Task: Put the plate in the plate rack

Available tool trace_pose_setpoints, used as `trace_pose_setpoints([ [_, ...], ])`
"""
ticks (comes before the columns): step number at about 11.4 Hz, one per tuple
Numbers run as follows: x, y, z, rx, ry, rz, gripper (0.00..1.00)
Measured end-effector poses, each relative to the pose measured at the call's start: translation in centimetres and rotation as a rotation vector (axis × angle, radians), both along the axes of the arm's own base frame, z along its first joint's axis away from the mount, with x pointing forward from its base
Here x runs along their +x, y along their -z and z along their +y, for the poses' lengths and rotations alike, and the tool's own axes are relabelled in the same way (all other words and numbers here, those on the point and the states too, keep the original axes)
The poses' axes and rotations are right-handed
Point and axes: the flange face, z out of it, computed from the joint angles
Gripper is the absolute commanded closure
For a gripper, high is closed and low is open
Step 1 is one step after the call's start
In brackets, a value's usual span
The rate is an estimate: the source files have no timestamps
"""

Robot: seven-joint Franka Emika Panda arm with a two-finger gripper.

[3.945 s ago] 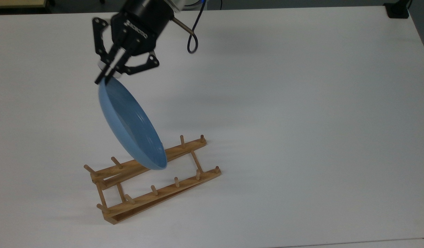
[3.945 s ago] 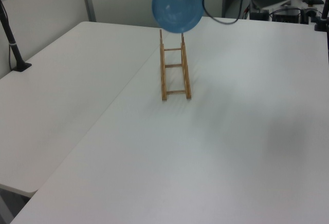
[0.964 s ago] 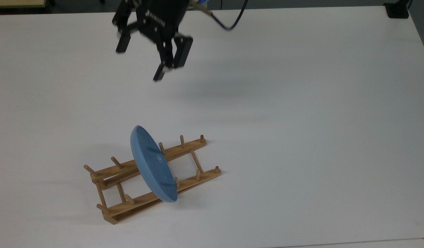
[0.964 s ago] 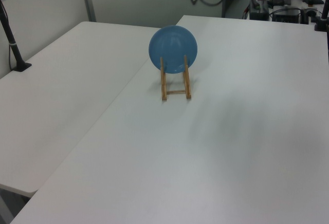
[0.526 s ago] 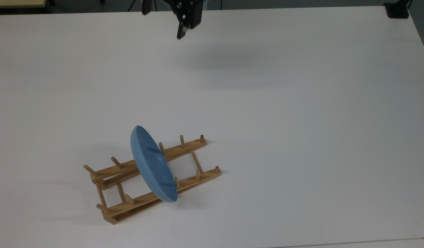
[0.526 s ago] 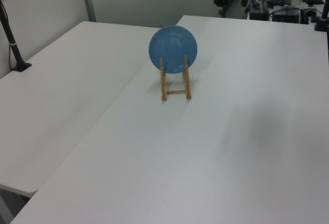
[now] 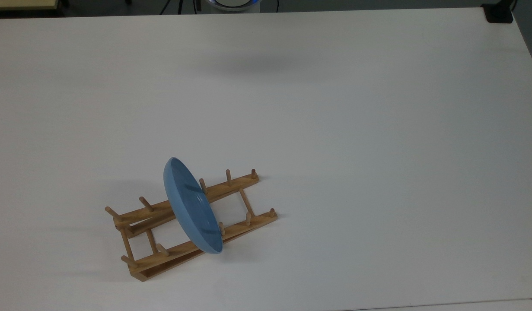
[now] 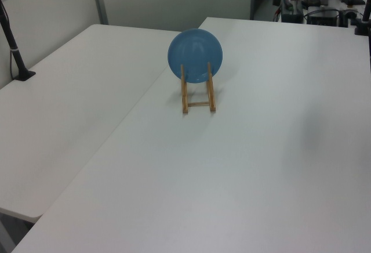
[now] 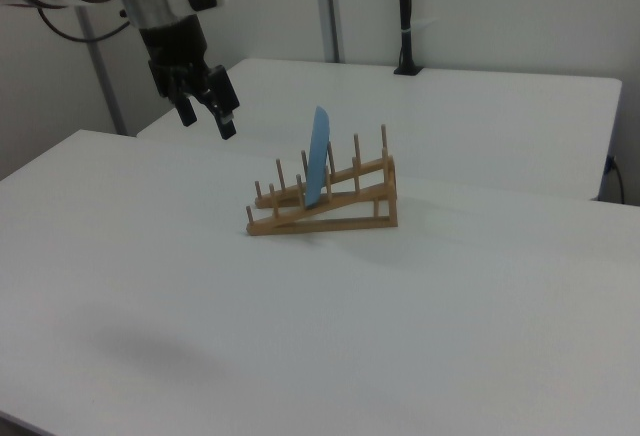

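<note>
The plate (image 9: 319, 155) stood on edge in the plate rack (image 9: 330, 200), slotted between pegs near the middle, its face square across the rails. The gripper (image 9: 205, 106) hung empty with fingers spread, well apart from the plate, toward the right view's left and higher. No writing or brand could be read anywhere

A white tabletop (image 9: 420, 336) spreads out below the claw (image 9: 207, 124). A second white tabletop (image 9: 500, 96) adjoins it behind, on the right view's right of the claw. A black post (image 9: 404, 16) stands upright at its far edge, well apart from the claw. A grey metal upright (image 9: 327, 6) rises between claw and post, before a pale wall (image 9: 520, 16).
</note>
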Motion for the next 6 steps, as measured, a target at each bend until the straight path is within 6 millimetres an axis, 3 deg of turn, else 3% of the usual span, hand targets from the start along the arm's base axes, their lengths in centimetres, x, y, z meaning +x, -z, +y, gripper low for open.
trace_pose_setpoints([
  [2,-0.05,0.62,-0.83,-0.013,-0.143,0.024,0.00],
  [6,-0.06,1.04,-1.04,-0.013,-0.202,0.035,0.00],
])
